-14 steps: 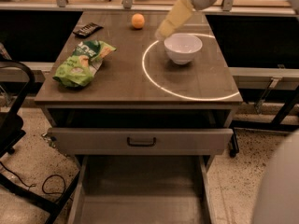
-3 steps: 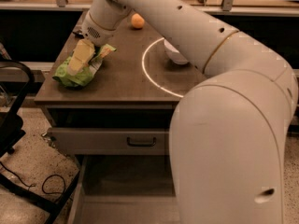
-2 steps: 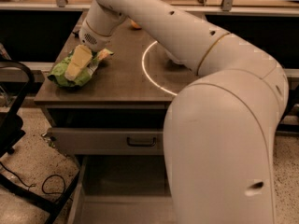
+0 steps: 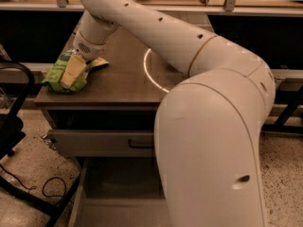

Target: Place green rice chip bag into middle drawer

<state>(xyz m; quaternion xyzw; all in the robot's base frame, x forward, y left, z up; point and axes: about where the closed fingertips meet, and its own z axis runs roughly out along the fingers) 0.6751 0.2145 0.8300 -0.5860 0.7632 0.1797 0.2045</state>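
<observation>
The end effector (image 4: 73,72), a pale yellowish wedge at the tip of a round cream wrist, rests on top of the green rice chip bag (image 4: 56,78) at the left near corner of the counter (image 4: 120,82). It touches the bag's upper face, but whether it is apart or clamped on the foil cannot be told from this angle. The bag is a crumpled, light-green foil packet with creased, uneven edges, lying flat close to the counter's left edge.

The counter top is a smooth grey-brown slab, and a thin bright ring of light (image 4: 147,74) curves across it beside the arm. The arm (image 4: 199,51) is made of glossy cream tubular shells with small dark holes, and its big rounded segment fills the near right of the scene.

Below the counter, a grey drawer front (image 4: 94,143) carries a dark handle (image 4: 140,145). Under that, the middle drawer (image 4: 118,190) stands pulled out towards the near side, a shallow tray with a smooth flat floor and low walls.
</observation>
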